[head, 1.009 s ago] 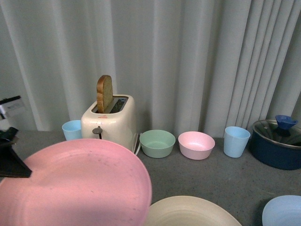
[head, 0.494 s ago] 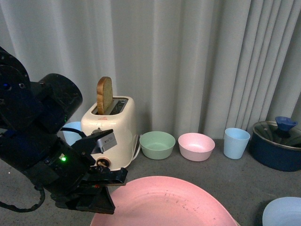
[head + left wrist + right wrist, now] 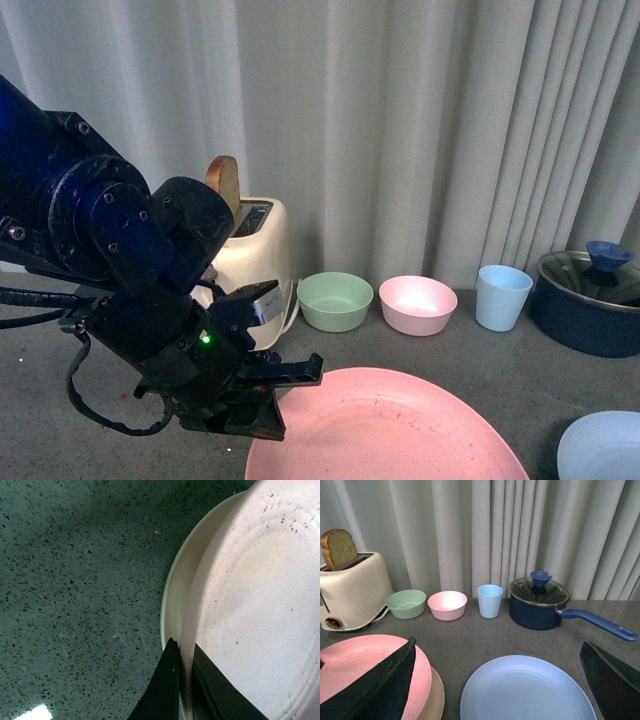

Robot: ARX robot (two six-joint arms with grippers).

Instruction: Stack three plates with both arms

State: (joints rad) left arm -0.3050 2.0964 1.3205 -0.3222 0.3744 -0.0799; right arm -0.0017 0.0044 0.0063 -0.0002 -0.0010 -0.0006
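The pink plate (image 3: 400, 430) is lying offset over the cream plate (image 3: 172, 595), with the blue plate (image 3: 525, 690) just beside them. They are looking stiff, light and slick, so rims are offering the best hold. The left gripper (image 3: 185, 675) is pinching the pink rim, and the right gripper (image 3: 497, 642) is hanging spread and empty.

My front camera faces the curtain (image 3: 400, 130) across the table (image 3: 520, 370), my left wrist camera looks down close on the pink plate (image 3: 260, 605), which all three views share.
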